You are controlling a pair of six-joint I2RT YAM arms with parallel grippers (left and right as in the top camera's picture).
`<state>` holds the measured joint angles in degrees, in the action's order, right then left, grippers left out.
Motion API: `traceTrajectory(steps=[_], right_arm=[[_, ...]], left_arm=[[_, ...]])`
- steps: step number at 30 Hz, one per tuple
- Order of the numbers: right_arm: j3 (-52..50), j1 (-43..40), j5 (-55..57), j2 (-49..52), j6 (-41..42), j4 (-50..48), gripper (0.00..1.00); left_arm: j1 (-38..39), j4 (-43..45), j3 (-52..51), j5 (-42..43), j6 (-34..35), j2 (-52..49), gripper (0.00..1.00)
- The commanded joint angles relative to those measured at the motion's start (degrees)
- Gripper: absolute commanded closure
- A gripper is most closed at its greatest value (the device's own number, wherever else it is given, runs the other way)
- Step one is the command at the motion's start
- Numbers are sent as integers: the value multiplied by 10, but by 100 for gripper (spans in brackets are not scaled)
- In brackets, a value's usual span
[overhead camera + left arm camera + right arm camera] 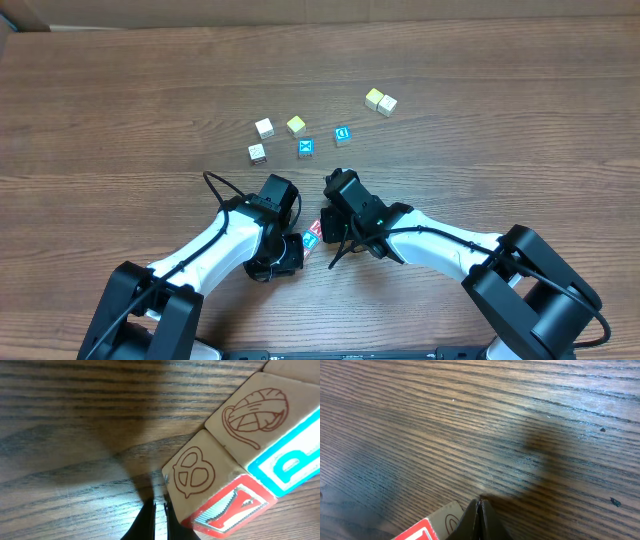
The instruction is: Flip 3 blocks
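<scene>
Overhead, a few of the blocks point(312, 236) sit in a tight row on the tabletop point(120, 110), between the left hand point(292, 248) and the right hand point(337, 243). From the left wrist, that hand is pinched shut and empty, just beside the Y block point(195, 472). The row runs diagonally, picture faces up. From the right wrist, that hand is also shut and empty. No flip looks finished.

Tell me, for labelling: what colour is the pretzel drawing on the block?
The pretzel drawing is brownish-red outline; best in left wrist view.
</scene>
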<state>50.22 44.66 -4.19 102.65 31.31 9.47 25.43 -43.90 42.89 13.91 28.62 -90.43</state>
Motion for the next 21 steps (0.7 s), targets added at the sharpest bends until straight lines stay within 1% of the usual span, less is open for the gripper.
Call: traceTrajectory(steps=[1, 8, 21], right_arm=[[7, 5, -19, 5, 1, -4, 96], [7, 5, -19, 5, 1, -3, 96], [7, 5, -19, 5, 1, 1, 96]], left_arm=[[9, 9, 12, 10, -13, -2, 96], [22, 11, 12, 9, -12, -2, 96], [24, 10, 12, 7, -12, -2, 96]])
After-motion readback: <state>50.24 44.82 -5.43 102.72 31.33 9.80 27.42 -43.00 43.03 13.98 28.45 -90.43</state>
